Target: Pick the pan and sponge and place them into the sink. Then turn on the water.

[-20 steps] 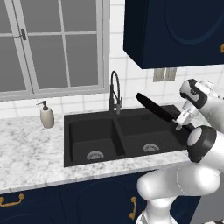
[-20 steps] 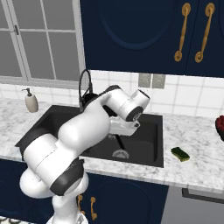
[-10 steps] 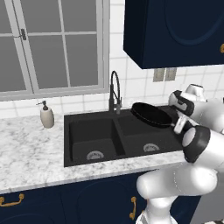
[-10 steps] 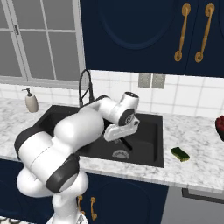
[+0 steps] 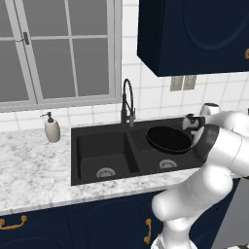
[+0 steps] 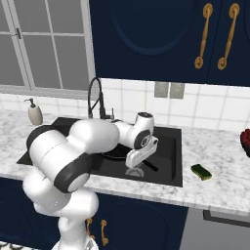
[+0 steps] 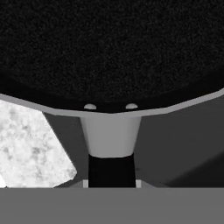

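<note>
The black pan point(image 5: 168, 138) hangs level just above the right basin of the black sink point(image 5: 99, 146), with its rim toward the faucet. My gripper point(image 5: 191, 127) is shut on the pan's handle at the basin's right side. From the right base view the hand point(image 6: 136, 157) reaches down over the basin, the pan point(image 6: 115, 153) is mostly hidden behind the arm, and its handle point(image 6: 149, 165) pokes out. In the hand view the pan's dark inside point(image 7: 109, 48) looms above and the handle point(image 7: 110, 168) runs down between my fingers. The yellow-green sponge point(image 6: 201, 172) lies on the counter right of the sink point(image 6: 177, 155).
A tall black spring-neck faucet point(image 5: 127, 103) stands behind the divider, with no stream showing. A cream soap dispenser point(image 5: 51, 129) sits on the marble counter point(image 5: 34, 170) left of the sink. Something red point(image 6: 245, 142) sits at the far right edge. Dark cabinets hang overhead.
The arm has swung the pan left and down, from tilted to level over the right basin. The grip has stayed shut.
</note>
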Tool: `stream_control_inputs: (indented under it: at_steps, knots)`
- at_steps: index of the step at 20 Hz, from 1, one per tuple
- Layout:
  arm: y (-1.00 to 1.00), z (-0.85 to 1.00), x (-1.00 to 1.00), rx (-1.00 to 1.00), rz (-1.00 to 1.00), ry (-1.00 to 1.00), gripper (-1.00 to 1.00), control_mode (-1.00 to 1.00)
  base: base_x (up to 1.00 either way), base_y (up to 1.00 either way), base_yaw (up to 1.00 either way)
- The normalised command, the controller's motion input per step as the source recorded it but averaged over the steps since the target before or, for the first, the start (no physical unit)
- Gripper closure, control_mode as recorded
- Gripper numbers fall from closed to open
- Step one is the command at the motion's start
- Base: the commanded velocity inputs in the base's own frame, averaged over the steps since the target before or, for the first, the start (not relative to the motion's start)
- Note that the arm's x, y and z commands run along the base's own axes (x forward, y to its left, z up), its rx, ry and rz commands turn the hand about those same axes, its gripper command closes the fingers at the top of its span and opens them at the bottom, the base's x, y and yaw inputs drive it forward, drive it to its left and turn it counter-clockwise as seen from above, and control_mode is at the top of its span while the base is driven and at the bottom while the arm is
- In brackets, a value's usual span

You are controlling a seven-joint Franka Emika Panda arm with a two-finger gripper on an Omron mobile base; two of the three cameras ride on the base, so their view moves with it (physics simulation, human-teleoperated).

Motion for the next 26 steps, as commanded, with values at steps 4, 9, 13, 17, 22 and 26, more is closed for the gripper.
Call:
stream_control_inputs:
  at_steps: [4,9,13,17,22,26]
  knots:
    - [0.02,-0.42,0.58,-0.05,0.0,0.02,1.0,-1.0,0.0,0.0,0.0]
    - [0.0,-0.42,0.6,-0.08,0.0,0.04,1.0,-1.0,0.0,0.0,0.0]
    - [-0.07,-0.55,0.49,-0.04,0.0,0.01,1.0,-1.0,0.0,0.0,0.0]
    - [-0.08,-0.5,0.46,0.0,0.0,0.0,1.0,-1.0,0.0,0.0,0.0]
    - [-0.31,-0.52,0.37,0.0,0.0,0.0,1.0,-1.0,0.0,0.0,0.0]
    - [-0.08,-0.46,0.27,0.0,0.0,0.0,1.0,-1.0,0.0,0.0,0.0]
